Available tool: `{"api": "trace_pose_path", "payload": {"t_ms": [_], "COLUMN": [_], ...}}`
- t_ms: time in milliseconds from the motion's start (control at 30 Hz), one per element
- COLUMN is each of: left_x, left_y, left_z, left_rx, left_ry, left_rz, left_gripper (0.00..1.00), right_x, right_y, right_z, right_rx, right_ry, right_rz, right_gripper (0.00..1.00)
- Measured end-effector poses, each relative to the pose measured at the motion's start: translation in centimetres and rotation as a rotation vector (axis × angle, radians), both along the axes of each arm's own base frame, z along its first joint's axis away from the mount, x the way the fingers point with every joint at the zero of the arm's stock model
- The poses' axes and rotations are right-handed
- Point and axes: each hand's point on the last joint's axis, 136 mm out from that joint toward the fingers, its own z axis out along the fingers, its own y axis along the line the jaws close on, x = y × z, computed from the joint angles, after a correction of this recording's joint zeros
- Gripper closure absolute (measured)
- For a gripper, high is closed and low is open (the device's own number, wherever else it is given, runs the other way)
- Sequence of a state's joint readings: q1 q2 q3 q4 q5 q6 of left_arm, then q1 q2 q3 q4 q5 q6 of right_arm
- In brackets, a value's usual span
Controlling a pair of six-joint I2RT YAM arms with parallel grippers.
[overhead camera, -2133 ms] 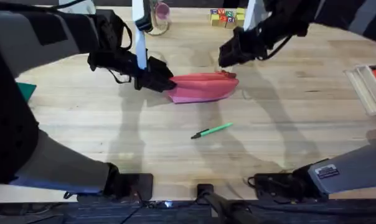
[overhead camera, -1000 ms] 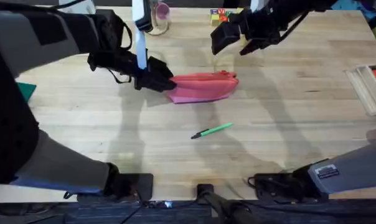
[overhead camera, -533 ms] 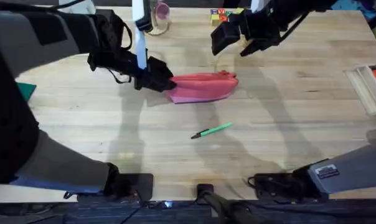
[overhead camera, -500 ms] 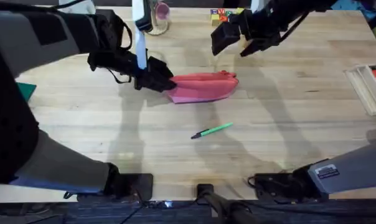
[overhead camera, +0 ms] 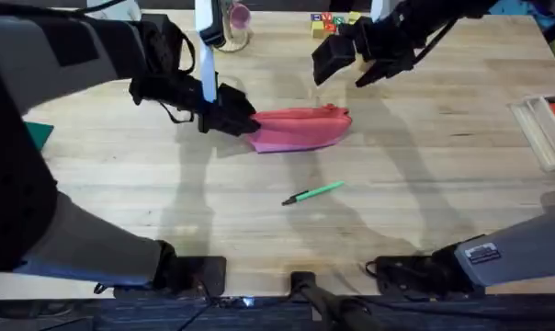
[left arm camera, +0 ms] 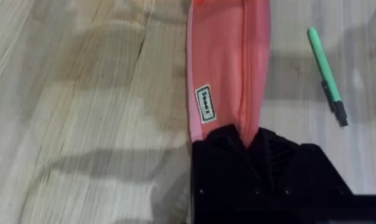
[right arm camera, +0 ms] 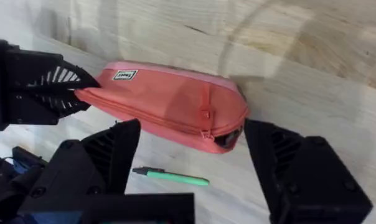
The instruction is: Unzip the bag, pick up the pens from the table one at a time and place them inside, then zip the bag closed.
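Observation:
The pink-red bag (overhead camera: 300, 129) lies across the far middle of the table (overhead camera: 424, 184). My left gripper (overhead camera: 230, 117) is shut on its left end; in the left wrist view the black fingers (left arm camera: 225, 146) pinch the fabric of the bag (left arm camera: 228, 68). My right gripper (overhead camera: 346, 57) hangs open, raised above and behind the bag's right end, holding nothing. In the right wrist view its fingers (right arm camera: 113, 155) stand wide apart over the bag (right arm camera: 169, 106), which shows a small dark gap at its right end. The green pen (overhead camera: 312, 193) lies alone in front of the bag.
A pink cup (overhead camera: 237, 18) and coloured blocks (overhead camera: 333, 23) stand at the far edge. A clear box of sticks (overhead camera: 542, 129) lies at the right edge, and a teal object (overhead camera: 39, 133) at the left. Bare wood surrounds the pen.
My right gripper has lifted away from the bag's right end toward the far edge, then held nearly still. The left gripper, bag and pen have not moved.

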State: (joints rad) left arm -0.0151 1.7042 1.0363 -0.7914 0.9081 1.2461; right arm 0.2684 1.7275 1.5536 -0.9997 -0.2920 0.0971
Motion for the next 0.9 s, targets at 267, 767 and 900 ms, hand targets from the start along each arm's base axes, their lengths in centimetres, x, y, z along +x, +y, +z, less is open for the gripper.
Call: {"api": "trace_pose_path", "payload": {"t_ms": [267,767,900], "left_x": [0.0,0.0,0.0], "left_y": [0.0,0.0,0.0], "left_z": [0.0,0.0,0.0], "left_rx": [0.000,0.000,0.000], "left_ry": [0.001,0.000,0.000], "left_rz": [0.000,0.000,0.000], "left_gripper": [0.958,0.958,0.958], "right_x": [0.2,0.0,-0.1], "right_y": [0.2,1.2,1.4], "right_z": [-2.4,-6.0,-6.4], "right_rx": [-0.018,-0.045,-0.049], "right_ry": [0.064,0.153,0.163], "right_rz": [0.004,0.031,0.036], "right_gripper": [0.006,0.010,0.076]}}
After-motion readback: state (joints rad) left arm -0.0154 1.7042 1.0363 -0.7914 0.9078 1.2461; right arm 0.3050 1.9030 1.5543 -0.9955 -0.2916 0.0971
